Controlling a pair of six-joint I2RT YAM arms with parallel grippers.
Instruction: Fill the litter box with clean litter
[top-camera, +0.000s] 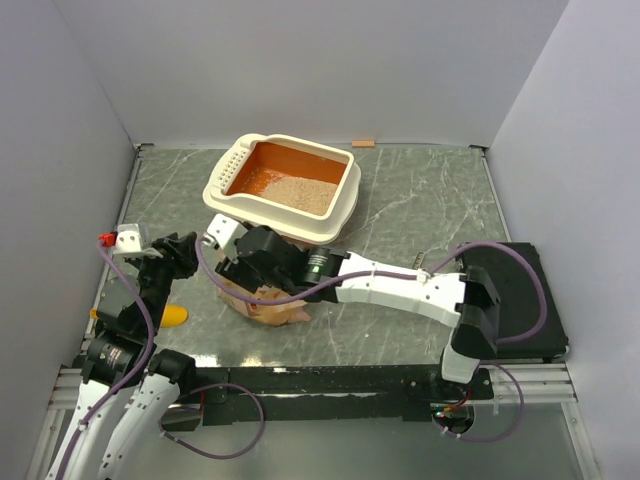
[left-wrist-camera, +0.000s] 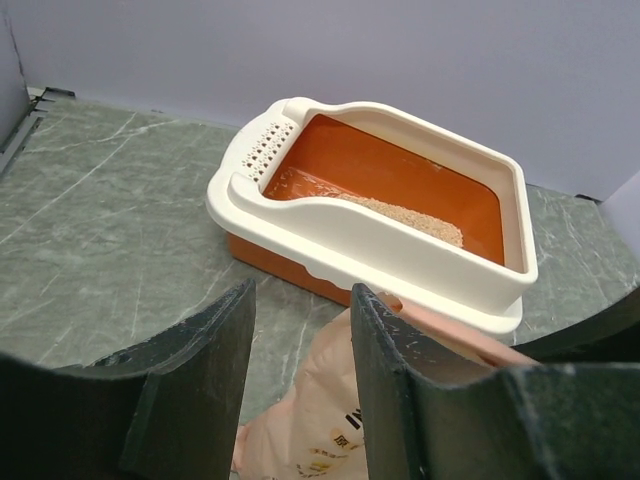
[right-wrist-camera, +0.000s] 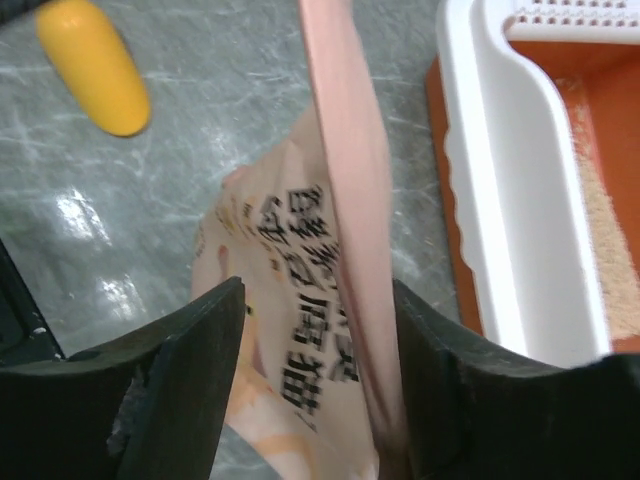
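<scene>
The litter box (top-camera: 232, 196), cream outside and orange inside, stands at the back centre of the table. Pale beige clean litter (top-camera: 306, 193) covers its right half; it also shows in the left wrist view (left-wrist-camera: 412, 214) inside the box (left-wrist-camera: 400, 255). A crinkled tan paper bag (top-camera: 272, 308) lies in front of the box. My right gripper (top-camera: 222, 250) is open, its jaws straddling the bag (right-wrist-camera: 300, 310), whose folded top edge rests against one finger (right-wrist-camera: 440, 370). My left gripper (top-camera: 190, 252) is open and empty, held well above the table, left of the bag.
A yellow-orange scoop (top-camera: 175, 316) lies on the table left of the bag and shows in the right wrist view (right-wrist-camera: 95, 65). A flat black box (top-camera: 525, 300) sits at the right edge. A small orange block (top-camera: 362, 143) lies by the back wall.
</scene>
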